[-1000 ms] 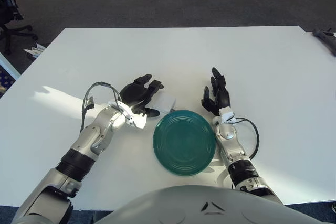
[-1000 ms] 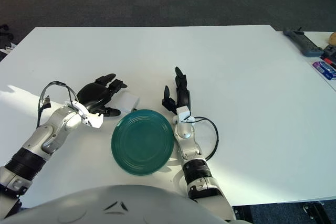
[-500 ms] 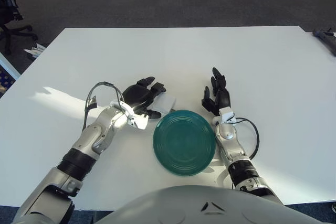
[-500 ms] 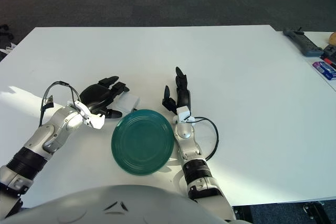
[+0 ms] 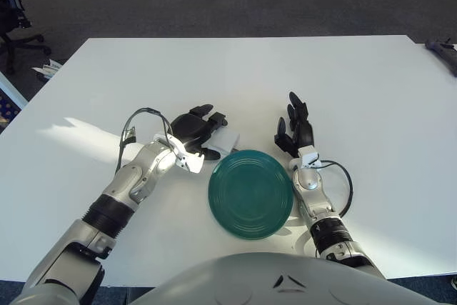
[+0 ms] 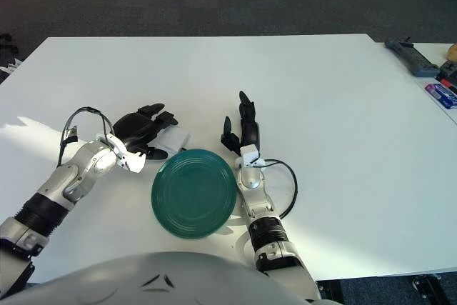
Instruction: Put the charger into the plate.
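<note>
My left hand (image 5: 194, 128) over charger (image 5: 226, 140), just up-left of plate (image 5: 250, 193); grasp unclear. Right hand (image 5: 295, 130) beside plate's upper right, fingers released.

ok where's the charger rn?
The white charger lies on the table just beyond the upper-left rim of the green plate, partly under the left hand; the right hand shows right of the plate.
</note>
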You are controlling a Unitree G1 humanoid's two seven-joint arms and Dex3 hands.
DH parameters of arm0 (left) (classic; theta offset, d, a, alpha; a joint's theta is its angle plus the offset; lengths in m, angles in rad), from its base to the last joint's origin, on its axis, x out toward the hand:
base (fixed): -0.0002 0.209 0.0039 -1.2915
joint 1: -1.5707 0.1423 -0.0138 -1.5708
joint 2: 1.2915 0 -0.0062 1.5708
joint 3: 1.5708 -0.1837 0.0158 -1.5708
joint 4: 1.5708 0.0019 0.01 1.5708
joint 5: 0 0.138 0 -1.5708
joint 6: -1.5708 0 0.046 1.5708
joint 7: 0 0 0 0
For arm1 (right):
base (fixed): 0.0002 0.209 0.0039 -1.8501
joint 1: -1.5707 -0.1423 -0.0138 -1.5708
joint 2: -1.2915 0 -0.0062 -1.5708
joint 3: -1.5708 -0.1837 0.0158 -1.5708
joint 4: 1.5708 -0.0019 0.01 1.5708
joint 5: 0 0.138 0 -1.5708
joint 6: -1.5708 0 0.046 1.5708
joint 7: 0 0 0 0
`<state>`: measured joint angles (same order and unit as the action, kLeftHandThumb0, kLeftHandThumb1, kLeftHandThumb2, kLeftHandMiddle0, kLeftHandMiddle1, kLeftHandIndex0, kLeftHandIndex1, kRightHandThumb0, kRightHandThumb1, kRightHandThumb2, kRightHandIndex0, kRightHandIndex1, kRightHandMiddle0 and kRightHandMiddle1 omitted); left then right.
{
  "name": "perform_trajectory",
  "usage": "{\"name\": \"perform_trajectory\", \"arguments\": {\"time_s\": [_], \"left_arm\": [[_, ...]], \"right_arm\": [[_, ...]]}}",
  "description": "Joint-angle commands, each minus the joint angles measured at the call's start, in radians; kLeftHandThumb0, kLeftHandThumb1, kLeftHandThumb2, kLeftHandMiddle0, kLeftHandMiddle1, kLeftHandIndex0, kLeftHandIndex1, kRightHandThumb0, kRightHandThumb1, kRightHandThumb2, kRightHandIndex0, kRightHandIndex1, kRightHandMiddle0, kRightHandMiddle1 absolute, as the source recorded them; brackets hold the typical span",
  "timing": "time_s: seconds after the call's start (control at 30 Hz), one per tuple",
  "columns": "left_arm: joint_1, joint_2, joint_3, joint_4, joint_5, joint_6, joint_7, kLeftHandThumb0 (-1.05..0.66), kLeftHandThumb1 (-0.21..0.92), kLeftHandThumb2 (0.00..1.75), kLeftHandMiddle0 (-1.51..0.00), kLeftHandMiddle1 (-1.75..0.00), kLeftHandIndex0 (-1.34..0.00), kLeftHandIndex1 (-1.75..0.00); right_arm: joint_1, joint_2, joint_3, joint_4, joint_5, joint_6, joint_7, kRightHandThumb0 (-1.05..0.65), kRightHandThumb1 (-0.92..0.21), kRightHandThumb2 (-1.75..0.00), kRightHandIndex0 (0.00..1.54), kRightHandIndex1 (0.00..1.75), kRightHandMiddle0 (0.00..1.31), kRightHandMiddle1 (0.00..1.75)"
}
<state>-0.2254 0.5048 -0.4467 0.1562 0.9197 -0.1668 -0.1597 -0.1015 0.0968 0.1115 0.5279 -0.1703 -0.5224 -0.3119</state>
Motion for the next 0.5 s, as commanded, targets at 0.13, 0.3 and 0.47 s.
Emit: {"name": "perform_trajectory", "arguments": {"time_s": [0.13, 0.3, 0.47], "left_arm": [[-0.05, -0.013, -0.039, 0.093, 0.036, -0.016, 0.061, -1.03, 0.92, 0.51, -0.23, 0.0, -0.15, -1.02], [-0.064, -0.018, -0.05, 0.126, 0.04, -0.023, 0.088, -1.04, 0.92, 0.52, -0.23, 0.0, -0.15, -1.01], [-0.076, -0.022, -0.059, 0.149, 0.043, -0.027, 0.105, -1.04, 0.92, 0.51, -0.22, 0.0, -0.14, -1.01]], "right_arm": [[0.165, 0.01, 0.024, 0.187, -0.019, -0.022, 0.004, -0.92, -0.92, -0.85, 0.19, 0.01, 0.0, 0.38], [0.173, 0.011, 0.029, 0.177, -0.027, -0.016, -0.003, -0.92, -0.92, -0.85, 0.19, 0.01, 0.0, 0.38], [0.181, 0.013, 0.031, 0.17, -0.025, -0.021, 0.002, -0.93, -0.92, -0.86, 0.18, 0.0, 0.0, 0.37]]}}
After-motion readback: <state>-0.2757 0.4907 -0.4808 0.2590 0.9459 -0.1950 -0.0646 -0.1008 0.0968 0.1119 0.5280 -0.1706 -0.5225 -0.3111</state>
